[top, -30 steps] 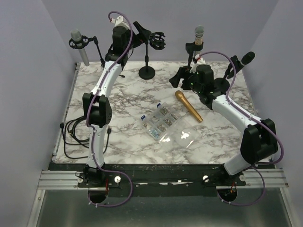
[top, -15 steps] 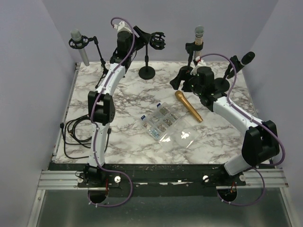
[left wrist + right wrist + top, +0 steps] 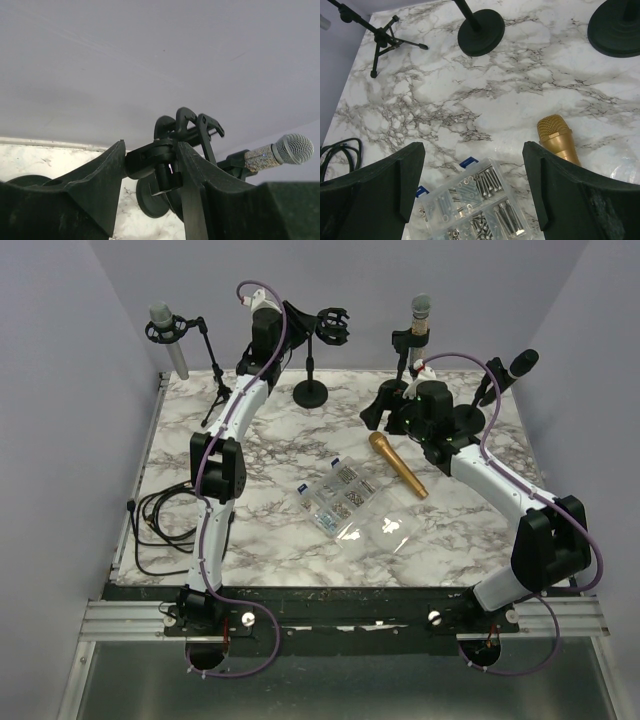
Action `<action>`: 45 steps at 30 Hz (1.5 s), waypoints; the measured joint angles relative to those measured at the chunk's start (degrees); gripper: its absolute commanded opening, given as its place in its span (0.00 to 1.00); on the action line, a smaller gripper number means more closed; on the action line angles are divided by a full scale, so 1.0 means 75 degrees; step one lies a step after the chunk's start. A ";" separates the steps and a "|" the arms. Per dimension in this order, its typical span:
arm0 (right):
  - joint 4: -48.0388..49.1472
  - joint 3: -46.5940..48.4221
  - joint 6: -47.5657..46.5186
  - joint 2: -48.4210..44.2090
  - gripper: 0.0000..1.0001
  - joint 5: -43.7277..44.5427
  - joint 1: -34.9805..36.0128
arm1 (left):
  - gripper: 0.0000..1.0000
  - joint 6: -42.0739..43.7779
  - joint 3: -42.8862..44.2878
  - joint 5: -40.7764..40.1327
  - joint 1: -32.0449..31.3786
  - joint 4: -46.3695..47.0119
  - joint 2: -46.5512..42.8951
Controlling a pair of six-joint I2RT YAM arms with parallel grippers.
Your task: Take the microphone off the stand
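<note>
An empty black shock mount [image 3: 333, 326] tops the middle stand, whose round base [image 3: 310, 393] rests at the table's back. My left gripper [image 3: 295, 312] is raised beside that mount. In the left wrist view its fingers press on both sides of the mount's black swivel joint [image 3: 156, 161], under the clamp [image 3: 192, 125]. A gold microphone [image 3: 398, 464] lies flat on the marble, also in the right wrist view [image 3: 557, 137]. My right gripper [image 3: 383, 405] hovers open over the table, empty [image 3: 473, 147]. A silver-bodied microphone [image 3: 280, 150] sits in its own stand at back right [image 3: 420, 315].
A clear box of screws [image 3: 340, 495] lies mid-table, right under the right gripper [image 3: 470, 200]. A grey microphone [image 3: 165, 335] hangs in a tripod stand at back left. A black microphone [image 3: 520, 364] sits at far right. Black cable [image 3: 160, 520] coils at the left edge.
My left arm has moved down, and its jaws have narrowed onto the middle stand's mount joint. The right arm has barely moved.
</note>
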 measured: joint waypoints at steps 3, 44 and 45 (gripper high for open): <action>0.0000 0.0000 0.0003 0.0000 0.87 0.0009 0.0000 | 0.39 -0.0020 0.0076 -0.0017 -0.0012 -0.0175 0.0000; -0.0119 0.5910 -0.0087 0.3762 0.89 0.0178 0.0192 | 0.77 -0.0146 0.1113 0.0723 0.0114 -0.2570 0.0070; -0.0143 0.6379 -0.0192 0.3955 0.89 0.0262 0.0236 | 0.79 -0.0058 0.1125 0.0833 0.0152 -0.2702 0.0023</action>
